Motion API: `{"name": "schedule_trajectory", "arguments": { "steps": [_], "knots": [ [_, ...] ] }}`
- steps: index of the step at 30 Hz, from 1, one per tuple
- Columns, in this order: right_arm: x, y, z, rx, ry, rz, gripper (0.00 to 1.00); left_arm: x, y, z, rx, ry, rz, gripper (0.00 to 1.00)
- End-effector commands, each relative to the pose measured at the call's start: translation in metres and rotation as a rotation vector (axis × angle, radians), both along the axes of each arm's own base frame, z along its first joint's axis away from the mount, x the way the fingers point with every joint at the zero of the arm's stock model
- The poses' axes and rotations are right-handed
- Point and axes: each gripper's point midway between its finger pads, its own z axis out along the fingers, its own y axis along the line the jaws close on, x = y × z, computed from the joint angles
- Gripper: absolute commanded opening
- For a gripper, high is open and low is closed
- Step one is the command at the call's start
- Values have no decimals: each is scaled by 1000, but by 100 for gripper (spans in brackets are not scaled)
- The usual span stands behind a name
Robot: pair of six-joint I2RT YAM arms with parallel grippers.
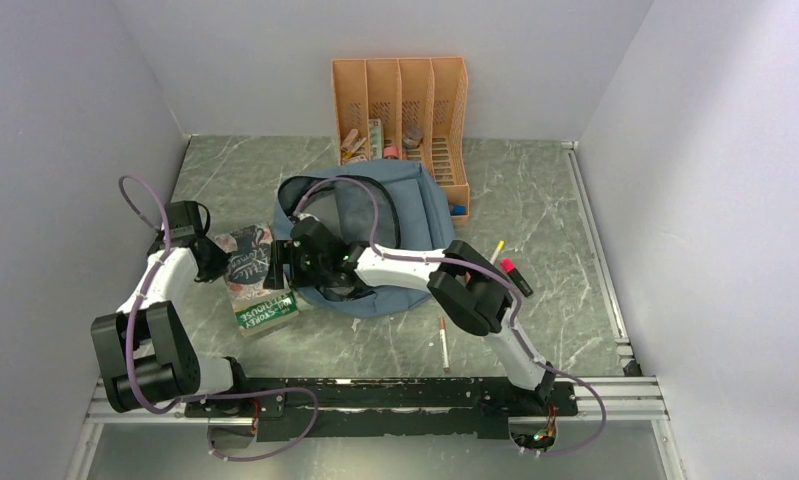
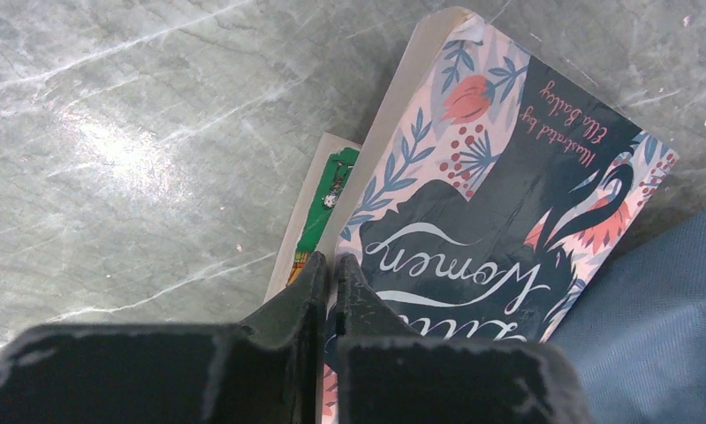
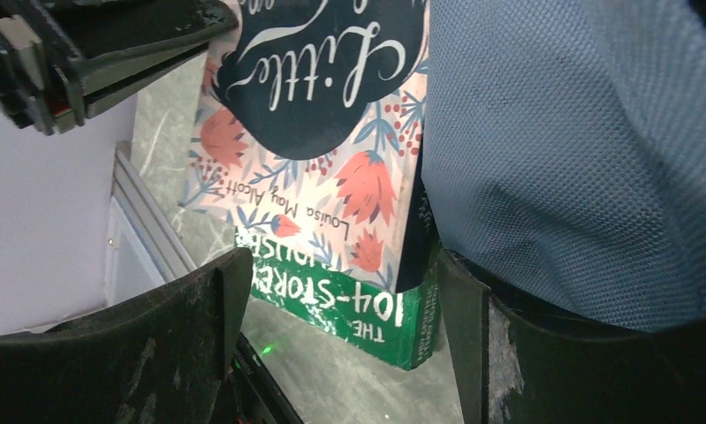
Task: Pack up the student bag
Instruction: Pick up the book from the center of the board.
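**Table.** A grey-green marbled table (image 1: 585,230) is being recorded beneath both claws.

**Student bag.** The student bag (image 1: 405,215), dusty blue with black zip trim, is being recorded lying on the table with its mouth gaping. The right claw (image 3: 345,265) is being held at the bag's edge nearest the books, and its arm is being stretched across the bag behind it. Blue fabric is being seen against one finger of that claw.

**Organizer.** An orange slotted file organizer (image 1: 415,100) is being noted well beyond the right claw, just past the far side of the bag. Small items are being held in it, too small to identify.

**Books.** A floral book (image 2: 499,203) titled "Little Women" is being noted lying on a green book (image 3: 349,305), the pair being placed between the two claws and just beside the bag.

**Left claw.** The fingers of the left claw (image 2: 331,265) are being pressed together at the floral book's long edge. The cover is being nipped between them.

**Right claw.** Its fingers are being held spread wide with nothing pinched. The corners of both books are being seen just ahead of the gap.

**Pens.** A white pen (image 1: 443,345), a pink-capped marker (image 1: 515,275) and a yellow pen (image 1: 496,250) are being noted on the table well behind the right claw, around that arm's elbow.
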Motion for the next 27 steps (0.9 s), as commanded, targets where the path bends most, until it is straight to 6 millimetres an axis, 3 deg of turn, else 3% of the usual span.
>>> {"name": "schedule_trajectory", "arguments": {
  "steps": [1,10,18,27],
  "knots": [
    [4,-9,-35,-83,43,-42,81,-36,-5,-39,-30,166,0,5],
    [13,-4,-50,-36,124,-53,82,-37,-6,-42,-38,169,-11,5],
    [14,11,-24,92,107,-8,72,-32,-14,-44,-72,155,-53,5],
    [14,12,10,173,56,9,62,-30,-16,-42,-77,136,-66,5]
  ]
}}
